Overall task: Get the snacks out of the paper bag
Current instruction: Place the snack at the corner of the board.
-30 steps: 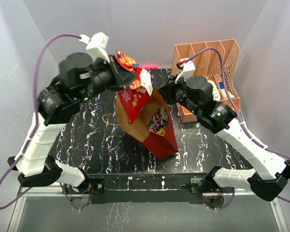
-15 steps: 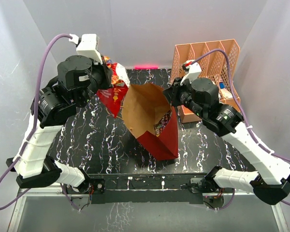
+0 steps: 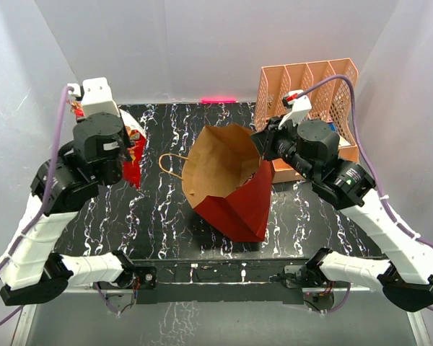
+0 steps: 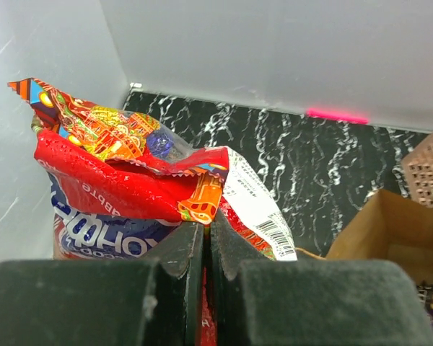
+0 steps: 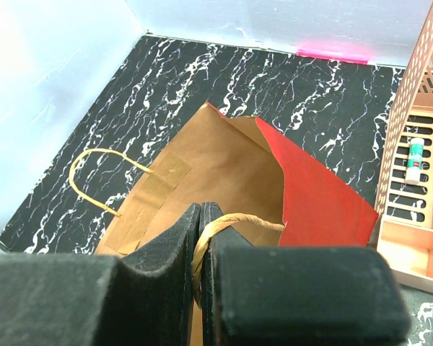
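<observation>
So, snack bag (image 4: 108, 184) nr L wall (image 3: 18, 79).

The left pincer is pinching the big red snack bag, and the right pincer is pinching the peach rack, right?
Not quite. The right pincer is shut on the cord handle of the paper bag, not the peach rack; the right wrist view shows it. The left pincer does pinch the red snack bag.

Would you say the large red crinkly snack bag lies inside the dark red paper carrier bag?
No, the left tool pinches the snack bag well left of the paper bag.
</observation>
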`<state>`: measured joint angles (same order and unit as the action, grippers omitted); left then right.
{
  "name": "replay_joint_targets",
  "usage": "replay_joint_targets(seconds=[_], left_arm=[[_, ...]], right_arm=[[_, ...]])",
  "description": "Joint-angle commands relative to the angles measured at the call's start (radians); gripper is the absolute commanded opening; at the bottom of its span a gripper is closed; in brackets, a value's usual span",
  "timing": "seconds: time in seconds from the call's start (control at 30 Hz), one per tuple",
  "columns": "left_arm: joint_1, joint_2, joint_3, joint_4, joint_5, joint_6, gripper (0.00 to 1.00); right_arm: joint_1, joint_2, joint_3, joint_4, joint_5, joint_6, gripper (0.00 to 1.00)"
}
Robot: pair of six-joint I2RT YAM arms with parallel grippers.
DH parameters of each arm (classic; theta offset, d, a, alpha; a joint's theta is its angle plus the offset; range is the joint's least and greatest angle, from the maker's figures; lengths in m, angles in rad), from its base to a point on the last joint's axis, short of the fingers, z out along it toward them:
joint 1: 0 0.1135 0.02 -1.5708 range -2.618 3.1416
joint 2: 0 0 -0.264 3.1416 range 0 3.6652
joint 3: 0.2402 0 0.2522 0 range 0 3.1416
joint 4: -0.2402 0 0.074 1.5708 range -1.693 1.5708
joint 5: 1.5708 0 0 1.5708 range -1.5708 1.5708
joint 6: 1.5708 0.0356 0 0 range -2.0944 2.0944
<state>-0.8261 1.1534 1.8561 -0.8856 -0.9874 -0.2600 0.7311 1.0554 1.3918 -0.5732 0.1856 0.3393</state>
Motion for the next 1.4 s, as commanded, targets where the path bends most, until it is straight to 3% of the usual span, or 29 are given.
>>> replay_joint_targets(seconds=[0.0, 0.27, 0.53, 0.8, 0.97, 1.03, 1.17, 1.3, 1.37], left_arm=[[0.002, -0.01, -0.074, 0.08, -0.117, -0.04, 0.0], [0.048, -0.044, -0.239, 0.01, -0.158, -0.172, 0.0], [0.247, -0.081, -0.405, -0.003, -0.077, -0.216, 0.0], [0.451, -0.067, -0.554, -0.095, 0.072, -0.332, 0.0], [0.62, -0.009, -0.668, -0.002, 0.224, -0.306, 0.0], [0.715, 0.047, -0.711, 0.015, 0.296, -0.314, 0.0], [0.805, 0.168, -0.764, 0.006, 0.382, -0.352, 0.0], [0.86, 0.229, -0.822, 0.054, 0.461, -0.345, 0.0], [0.891, 0.241, -0.853, 0.08, 0.524, -0.339, 0.06]], right_arm=[[0.002, -0.006, 0.03, 0.134, 0.029, -0.051, 0.07], [0.0, 0.158, 0.163, 0.184, -0.023, -0.158, 0.07], [-0.059, 0.234, 0.238, 0.18, -0.105, -0.331, 0.07], [-0.303, 0.292, 0.331, 0.092, -0.578, -0.454, 0.07], [-0.304, 0.362, 0.374, 0.06, -0.865, -0.441, 0.07], [-0.27, 0.368, 0.349, 0.078, -0.929, -0.405, 0.07], [-0.127, 0.335, 0.244, 0.115, -0.871, -0.378, 0.07], [-0.105, 0.254, 0.07, 0.244, -0.904, -0.294, 0.07], [-0.099, 0.229, 0.003, 0.292, -0.941, -0.26, 0.07]])
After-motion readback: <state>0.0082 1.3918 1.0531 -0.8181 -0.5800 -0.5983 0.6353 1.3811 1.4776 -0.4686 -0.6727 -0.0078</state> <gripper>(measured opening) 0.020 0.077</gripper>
